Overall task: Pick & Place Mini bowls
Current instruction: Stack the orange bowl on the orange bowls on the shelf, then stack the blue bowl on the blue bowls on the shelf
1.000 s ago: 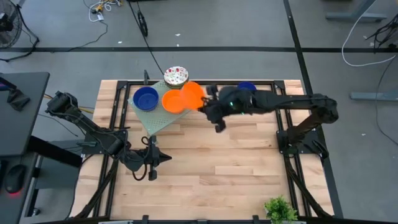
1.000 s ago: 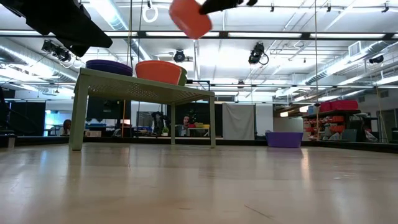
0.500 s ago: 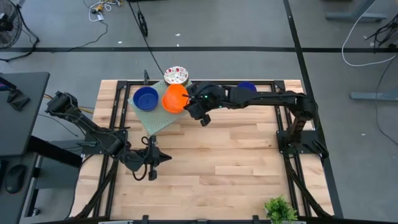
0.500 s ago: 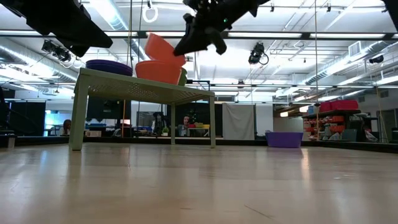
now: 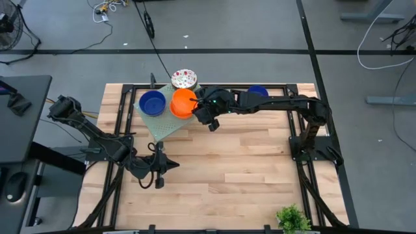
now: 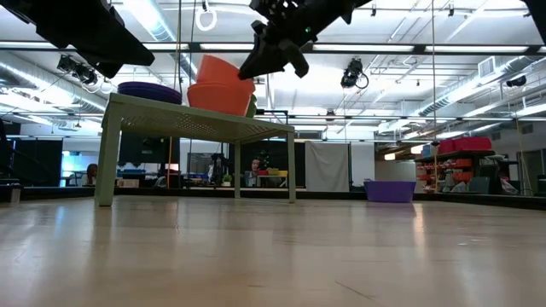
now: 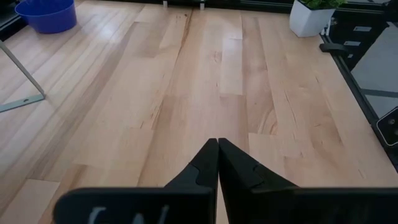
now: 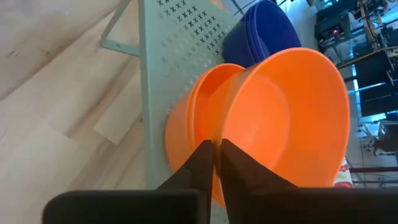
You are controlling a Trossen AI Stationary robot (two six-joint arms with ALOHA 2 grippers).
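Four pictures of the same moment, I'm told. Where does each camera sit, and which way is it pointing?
High view: above the table, straight down; both arms, the rack, the orange bowls.
Low view: at tabletop height, level across; rack, orange bowls, right gripper above.
Left wrist view: on the left arm, forward past the shut left gripper; bare wood, a blue bowl, a plant pot.
Right wrist view: on the right arm; its fingers at the upper orange bowl's rim.
Shared: high, low and right wrist views all show the orange bowls.
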